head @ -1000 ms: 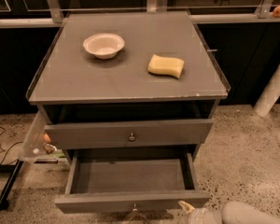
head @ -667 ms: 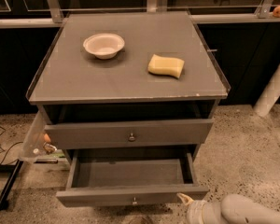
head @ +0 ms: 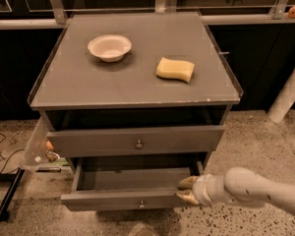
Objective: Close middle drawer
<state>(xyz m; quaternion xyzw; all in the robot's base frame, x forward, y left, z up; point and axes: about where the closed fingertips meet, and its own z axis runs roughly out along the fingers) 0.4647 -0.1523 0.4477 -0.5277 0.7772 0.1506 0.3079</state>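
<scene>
The two tan fingers [head: 188, 182] are standing one above the other with only a narrow gap between them. They are meeting the right end of the front panel of the middle drawer [head: 123, 199]. Whether they are pressing on the panel or merely touching it cannot be told. The gripper [head: 187, 190] is thus sitting low in the view, at the drawer's right front corner. Its white wrist and arm [head: 255, 188] are reaching in from the lower right edge.

The middle drawer is lying pulled out from the second tier of the grey cabinet [head: 214, 127]. Its plain grey tray is showing, and a small round knob [head: 141, 204] is sitting at the centre of its front. Above it, the top drawer [head: 135, 140] is sitting pushed in further, with its own knob [head: 139, 144] facing forward.

On the cabinet's surface [head: 137, 82], a white bowl [head: 109, 47] is resting toward the back left. A yellow sponge [head: 175, 69] is lying to its right, well apart from it.

A clear bin with small things in it is sitting at the cabinet's left side. A white post [head: 289, 93] is slanting at the far right, and the speckled floor [head: 265, 141] is spreading around the base.
</scene>
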